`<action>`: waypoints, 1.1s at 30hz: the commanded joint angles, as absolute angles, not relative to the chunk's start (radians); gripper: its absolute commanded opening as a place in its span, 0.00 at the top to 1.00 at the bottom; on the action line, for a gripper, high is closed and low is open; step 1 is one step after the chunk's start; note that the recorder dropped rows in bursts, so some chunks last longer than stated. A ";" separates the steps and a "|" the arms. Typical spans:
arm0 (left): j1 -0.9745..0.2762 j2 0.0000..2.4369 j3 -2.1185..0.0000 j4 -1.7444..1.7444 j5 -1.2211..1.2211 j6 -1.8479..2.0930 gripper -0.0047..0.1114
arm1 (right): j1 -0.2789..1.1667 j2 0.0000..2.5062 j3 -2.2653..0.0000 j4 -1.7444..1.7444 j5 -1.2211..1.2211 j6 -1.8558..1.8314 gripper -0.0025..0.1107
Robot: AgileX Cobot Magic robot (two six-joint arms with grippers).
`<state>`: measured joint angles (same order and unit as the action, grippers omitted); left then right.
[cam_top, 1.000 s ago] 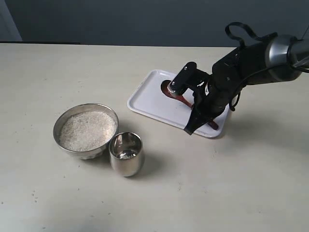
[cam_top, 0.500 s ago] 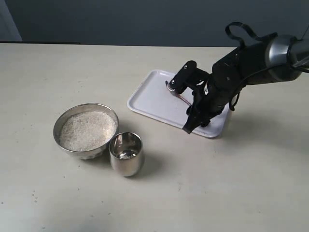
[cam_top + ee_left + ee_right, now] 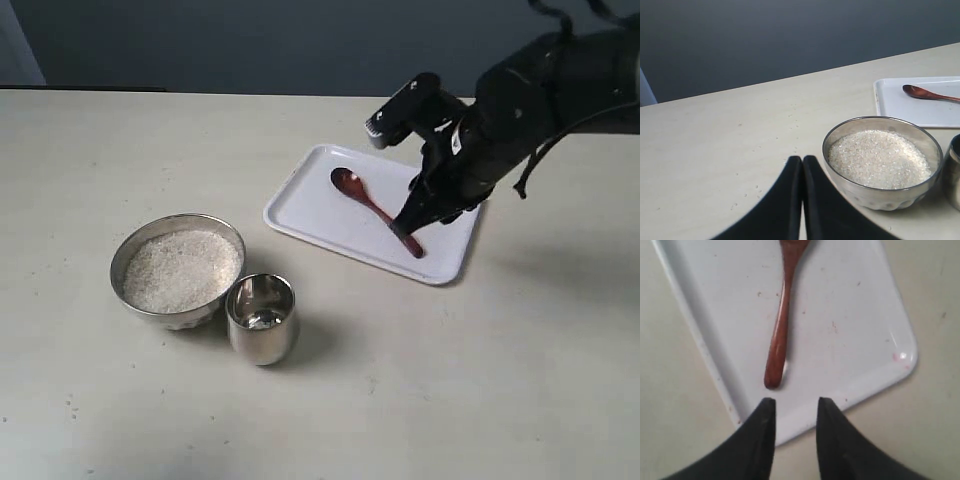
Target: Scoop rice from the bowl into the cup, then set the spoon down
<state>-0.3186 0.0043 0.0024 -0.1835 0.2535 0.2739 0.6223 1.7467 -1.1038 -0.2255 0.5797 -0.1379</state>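
The spoon (image 3: pixel 375 208) (image 3: pixel 780 335) lies flat on the white tray (image 3: pixel 310 205) (image 3: pixel 850 315), its oval end pointing away from my right gripper. My right gripper (image 3: pixel 412 212) (image 3: pixel 795 402) hovers open just past the handle's end, over the tray's edge, holding nothing. The steel bowl (image 3: pixel 130 250) (image 3: pixel 880 197) stands at the left, heaped with rice (image 3: pixel 180 270) (image 3: pixel 879 159). The cup (image 3: pixel 262 318) (image 3: pixel 955 170) touches the bowl's right side and holds a few grains. My left gripper (image 3: pixel 802 159) is shut and empty beside the bowl; the exterior view does not show it.
Small dark specks (image 3: pixel 747 192) dot the table near the left gripper. The right arm (image 3: pixel 530 100) reaches in from the upper right above the tray. A dark wall runs behind the table's far edge.
The right gripper, which was down over the spoon's handle on the tray, has risen. The spoon now lies free on the tray.
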 commanded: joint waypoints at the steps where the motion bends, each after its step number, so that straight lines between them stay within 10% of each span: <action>1: -0.323 0.000 0.000 -0.183 0.239 0.272 0.96 | 0.618 1.615 -1.105 -0.171 0.705 -0.066 0.92; 13: -0.323 0.000 0.000 -0.183 0.239 0.272 0.96 | 0.618 1.362 -1.105 0.259 0.828 -0.059 0.98; 33: -0.321 0.000 0.000 -0.183 0.239 0.272 0.96 | 0.543 1.073 -1.101 0.029 0.483 -0.066 0.98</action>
<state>-0.3186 0.0043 0.0024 -0.1835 0.2535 0.2739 0.5995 1.1280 -1.1038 0.0571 0.5330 -0.0618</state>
